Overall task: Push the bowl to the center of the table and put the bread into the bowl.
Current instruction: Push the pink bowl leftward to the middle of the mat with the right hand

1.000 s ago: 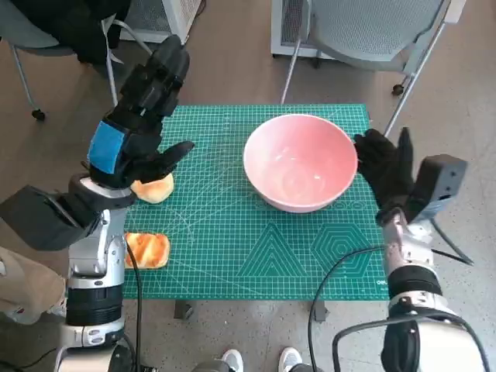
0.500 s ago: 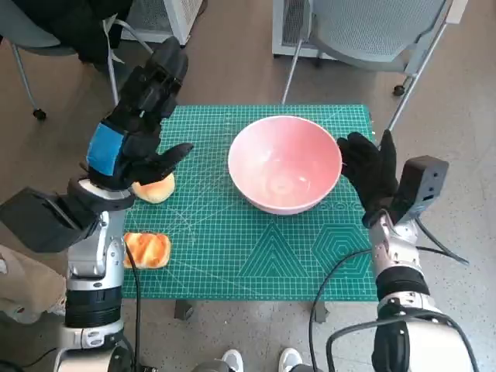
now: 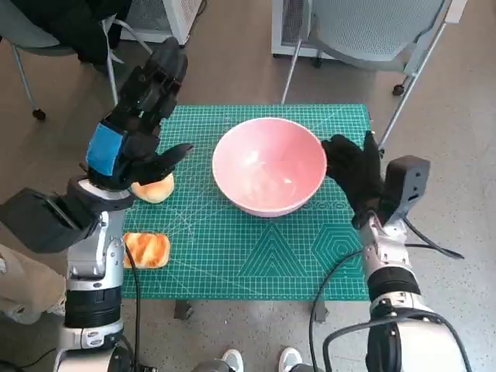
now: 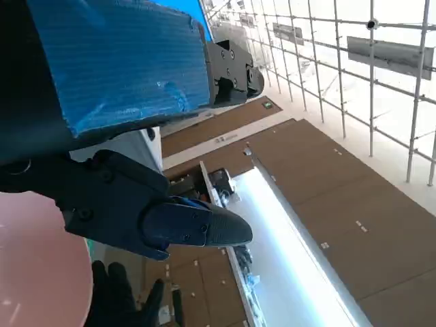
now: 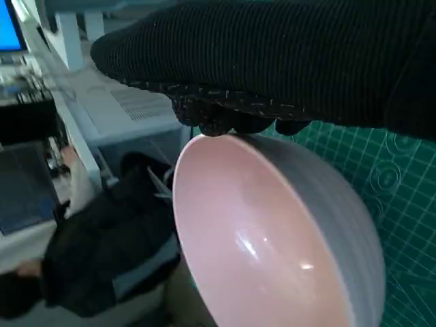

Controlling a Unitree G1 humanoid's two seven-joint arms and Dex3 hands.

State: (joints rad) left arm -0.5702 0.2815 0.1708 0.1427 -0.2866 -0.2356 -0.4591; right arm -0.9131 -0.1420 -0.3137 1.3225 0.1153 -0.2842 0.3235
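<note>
so the green cutting mat [image 3: 263, 256] covers the table, and the pink bowl [image 3: 269, 164] sits on it a little far of the middle and slightly right of centre, upright and empty. the right hand [image 3: 350, 172] stands flat against the bowl's right wall with fingers spread and nothing in its grasp — the right wrist view shows the glove touching the rim [image 5: 204, 136]. the left hand [image 3: 138, 132] hovers at the left edge of the mat, fingers apart and holding nothing, directly over a round bread roll [image 3: 155, 188]; a second, toasted piece of bread [image 3: 146, 249] lies nearer, at the near-left corner. what matters next, i'd judge: the bowl lies to the left of the right palm, so a push goes leftward toward centre — and the left hand is plainly the nearer one to either bread.
</note>
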